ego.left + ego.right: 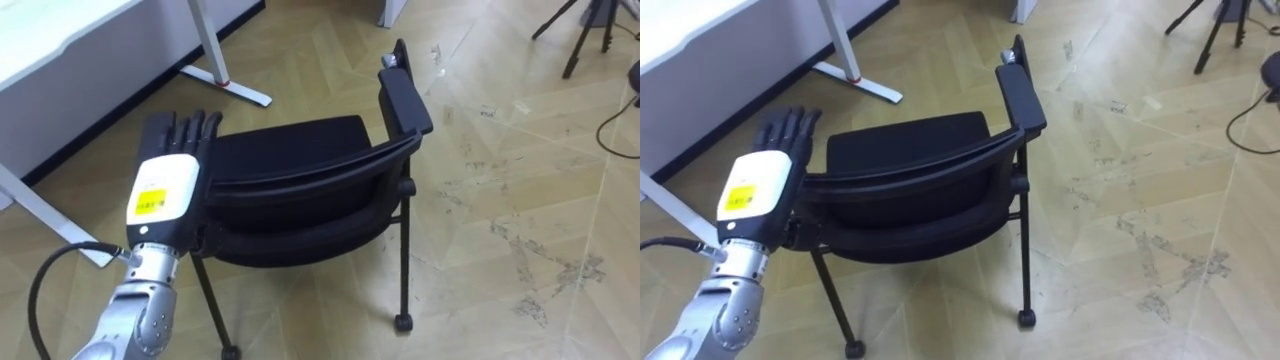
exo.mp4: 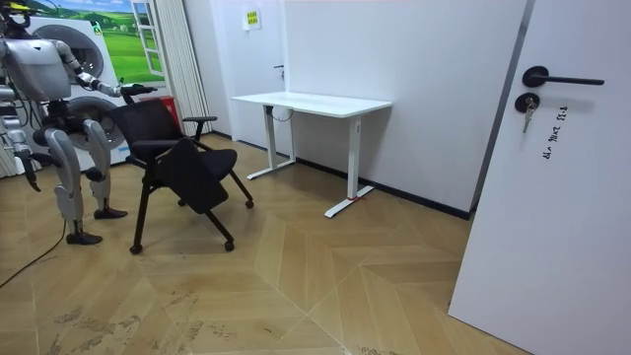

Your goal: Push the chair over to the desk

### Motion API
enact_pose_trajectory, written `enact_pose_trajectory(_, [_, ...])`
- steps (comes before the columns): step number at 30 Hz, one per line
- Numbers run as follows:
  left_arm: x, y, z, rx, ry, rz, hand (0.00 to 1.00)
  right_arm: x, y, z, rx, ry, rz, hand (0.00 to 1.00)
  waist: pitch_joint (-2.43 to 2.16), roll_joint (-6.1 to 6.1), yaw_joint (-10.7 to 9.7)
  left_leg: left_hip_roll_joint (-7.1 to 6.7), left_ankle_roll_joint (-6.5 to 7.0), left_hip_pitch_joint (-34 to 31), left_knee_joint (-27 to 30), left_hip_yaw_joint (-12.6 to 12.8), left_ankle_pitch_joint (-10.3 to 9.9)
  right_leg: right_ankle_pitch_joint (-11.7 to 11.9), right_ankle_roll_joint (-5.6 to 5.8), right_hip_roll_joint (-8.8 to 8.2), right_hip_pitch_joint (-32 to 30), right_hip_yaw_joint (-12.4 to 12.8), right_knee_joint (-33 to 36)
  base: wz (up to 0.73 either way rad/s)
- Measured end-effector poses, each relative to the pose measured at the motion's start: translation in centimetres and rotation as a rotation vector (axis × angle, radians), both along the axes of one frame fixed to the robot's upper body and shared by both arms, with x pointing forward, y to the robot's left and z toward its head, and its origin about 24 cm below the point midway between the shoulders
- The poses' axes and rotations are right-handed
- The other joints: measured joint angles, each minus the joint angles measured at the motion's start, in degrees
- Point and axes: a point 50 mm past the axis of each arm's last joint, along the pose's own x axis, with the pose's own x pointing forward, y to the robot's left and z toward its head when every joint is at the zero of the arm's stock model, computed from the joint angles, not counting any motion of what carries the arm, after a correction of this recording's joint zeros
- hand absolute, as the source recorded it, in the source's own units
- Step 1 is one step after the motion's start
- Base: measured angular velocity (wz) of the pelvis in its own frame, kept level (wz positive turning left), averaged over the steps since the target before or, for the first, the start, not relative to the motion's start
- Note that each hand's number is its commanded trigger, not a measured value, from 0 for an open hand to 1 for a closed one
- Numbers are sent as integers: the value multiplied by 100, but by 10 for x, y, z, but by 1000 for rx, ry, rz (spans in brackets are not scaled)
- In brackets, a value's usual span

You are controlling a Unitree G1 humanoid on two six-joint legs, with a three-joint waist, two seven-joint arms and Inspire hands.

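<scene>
One black padded castor chair (image 1: 300,165), on the wood floor beside a white desk (image 1: 60,40). It faces away from me, toward the desk; backrest nearest, long axis across my view. Left hand (image 1: 168,175): fingers straight, flat on the backrest's left end, gripping nothing. Risk, my estimate: an off-centre push swivels the chair into the desk's foot (image 1: 228,88), or the hand slips off.

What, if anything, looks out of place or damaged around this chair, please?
The floor to the right of the chair bears pale scuffs and scratches, so it looks worn. In the room view the chair's writing tablet appears to slope down rather than sit level. The left robot hand rests flat on the chair's left end.
</scene>
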Motion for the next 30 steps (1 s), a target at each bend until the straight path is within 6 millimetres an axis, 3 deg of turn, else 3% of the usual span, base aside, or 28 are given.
enact_pose_trajectory(5, [-1, 1, -7, 3, 44, 7, 0, 0, 1, 0, 10, -2, 3, 0, -9, 26, -17, 0, 0, 4, 0, 1, 0, 2, -1, 2, 1, 6, 4, 0])
enact_pose_trajectory(10, [-2, 2, -11, 9, 87, 7, 0, 2, 1, 0, 13, -7, 4, 0, 34, 121, -110, 1, 8, -57, -15, -1, -6, 15, 5, 2, -21, -30, -2, 4])
enact_pose_trajectory(13, [-1, 2, -12, 13, 118, 2, 0, 3, -3, 1, 5, -10, -5, 0, 0, 235, -177, 1, 11, -70, -61, 6, -7, 28, 14, 3, -86, -28, 4, -1])
enact_pose_trajectory(23, [6, 3, -16, 51, 192, 11, 0, 0, -3, 1, 4, 2, -11, 0, 17, 253, -207, 4, 12, -49, -60, 85, -7, 29, 13, 2, -86, -13, 7, 0])
enact_pose_trajectory(30, [8, 4, -16, 113, 217, 9, 0, 1, -6, 2, -5, 3, -19, 0, 62, 324, -211, 7, 12, -52, -55, 137, -7, 28, 15, 1, -106, 32, 1, -2])
